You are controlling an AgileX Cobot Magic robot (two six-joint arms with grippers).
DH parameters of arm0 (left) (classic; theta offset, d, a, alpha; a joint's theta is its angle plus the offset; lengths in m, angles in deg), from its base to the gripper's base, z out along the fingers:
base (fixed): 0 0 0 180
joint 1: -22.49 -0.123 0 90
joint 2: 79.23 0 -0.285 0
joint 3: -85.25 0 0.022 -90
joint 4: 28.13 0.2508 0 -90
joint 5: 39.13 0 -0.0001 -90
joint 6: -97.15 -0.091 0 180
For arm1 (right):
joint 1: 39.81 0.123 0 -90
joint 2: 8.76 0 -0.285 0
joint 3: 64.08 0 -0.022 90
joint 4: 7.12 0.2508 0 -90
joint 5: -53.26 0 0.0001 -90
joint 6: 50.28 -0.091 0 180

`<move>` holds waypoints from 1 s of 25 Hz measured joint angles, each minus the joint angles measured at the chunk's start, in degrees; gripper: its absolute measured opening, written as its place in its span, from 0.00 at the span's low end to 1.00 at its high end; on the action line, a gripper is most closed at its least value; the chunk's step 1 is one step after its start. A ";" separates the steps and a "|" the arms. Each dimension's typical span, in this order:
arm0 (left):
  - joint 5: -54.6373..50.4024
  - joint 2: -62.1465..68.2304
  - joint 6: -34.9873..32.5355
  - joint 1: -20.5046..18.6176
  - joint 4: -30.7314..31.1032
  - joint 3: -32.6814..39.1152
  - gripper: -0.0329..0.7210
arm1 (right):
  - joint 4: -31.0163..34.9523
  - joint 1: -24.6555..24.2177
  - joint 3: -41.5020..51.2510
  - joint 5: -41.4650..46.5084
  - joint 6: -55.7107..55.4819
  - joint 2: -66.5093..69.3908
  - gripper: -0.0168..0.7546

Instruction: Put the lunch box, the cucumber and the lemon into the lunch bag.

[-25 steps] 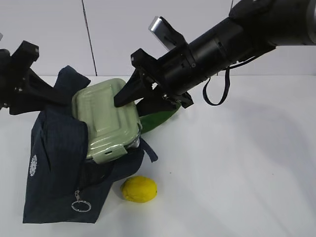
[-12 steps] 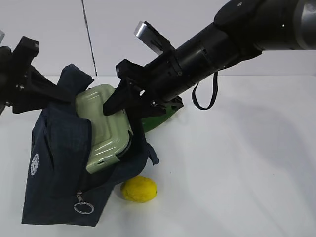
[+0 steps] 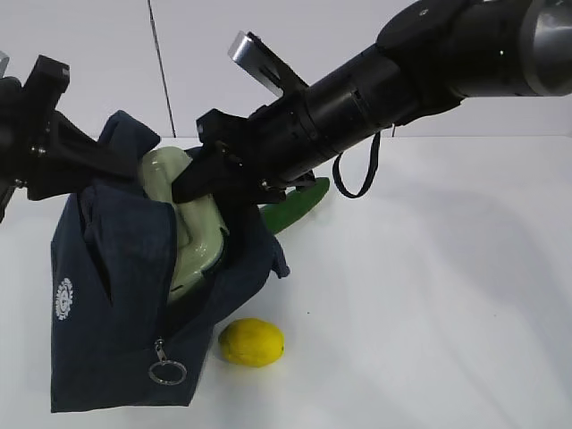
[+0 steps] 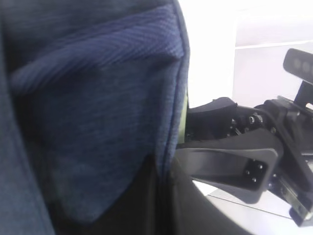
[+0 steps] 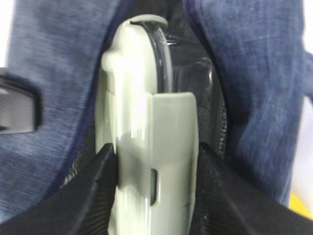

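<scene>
Fabric of the lunch bag point(image 3: 116, 304) is pinched in my left gripper point(image 3: 89, 165); its fingers are closed. My right gripper point(image 5: 154, 191) clamps the lunch box point(image 3: 192, 228), half sunk in the bag's mouth. Cucumber point(image 3: 295, 204) lies partly hidden behind; lemon point(image 3: 252, 342) sits on the white surface point(image 3: 429, 295).

Right gripper point(image 3: 198, 179) clamped, left gripper point(image 3: 107, 165) closed.

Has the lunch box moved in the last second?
Yes. The lunch box, gripped by the right pincer, has tipped and slid leftward and deeper into the bag, away from the lemon, which stayed put.
</scene>
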 joint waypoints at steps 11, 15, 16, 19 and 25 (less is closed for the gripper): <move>-0.45 0.19 0.00 0.00 0.43 0.11 0.04 | 11.45 0.35 -0.37 2.40 10.16 -0.06 0.38; -0.45 0.19 -1.00 0.00 -0.02 0.20 0.04 | 10.15 0.42 -0.37 3.33 12.34 -0.06 0.38; -0.45 0.19 -1.13 0.00 -0.03 0.20 0.04 | 9.39 0.42 -0.37 3.97 13.29 -0.06 0.38; -0.45 0.19 -1.50 0.00 0.10 0.20 0.04 | 6.55 0.42 -0.37 5.57 14.48 -0.06 0.38; -0.45 0.19 -1.62 0.00 1.13 0.20 0.04 | 1.63 -1.77 -2.23 9.61 14.76 -0.06 0.38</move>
